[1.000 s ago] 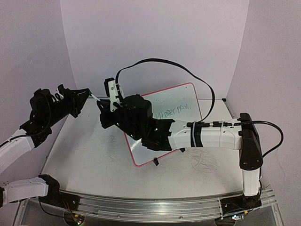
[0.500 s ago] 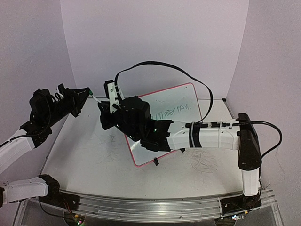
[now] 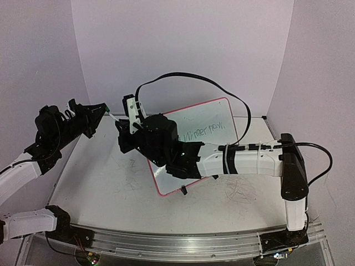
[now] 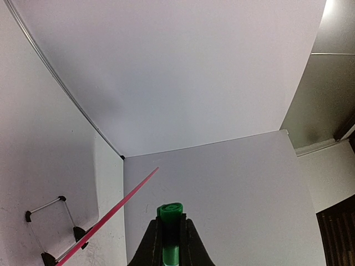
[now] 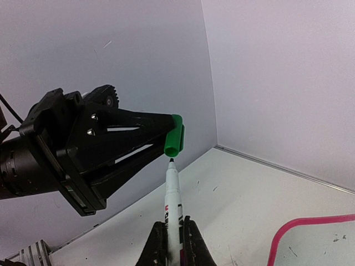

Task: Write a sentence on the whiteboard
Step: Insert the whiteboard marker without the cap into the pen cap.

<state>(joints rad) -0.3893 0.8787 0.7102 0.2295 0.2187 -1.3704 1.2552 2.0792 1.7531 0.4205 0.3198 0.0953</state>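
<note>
The whiteboard point(image 3: 213, 119), pink-framed, stands tilted at the table's middle, its upper left and lower right hidden behind my right arm. The green sentence point(image 3: 206, 131) runs across it. My left gripper point(image 3: 104, 111) is shut on a green marker cap point(image 4: 170, 212), held at the left above the table. My right gripper point(image 5: 172, 226) is shut on a white marker point(image 5: 173, 191). The marker's tip sits just below the open mouth of the cap point(image 5: 175, 137). The board's pink edge point(image 4: 111, 213) and black clip feet point(image 4: 77, 233) show in the left wrist view.
Grey scribble marks point(image 3: 239, 191) lie on the white tabletop to the right of the board. A black cable point(image 3: 194, 76) loops over the right arm. Purple walls close in the back and both sides. A metal rail point(image 3: 177, 244) runs along the front edge.
My right gripper has barely moved, keeping the marker tip close to the cap. The left arm has held still.
</note>
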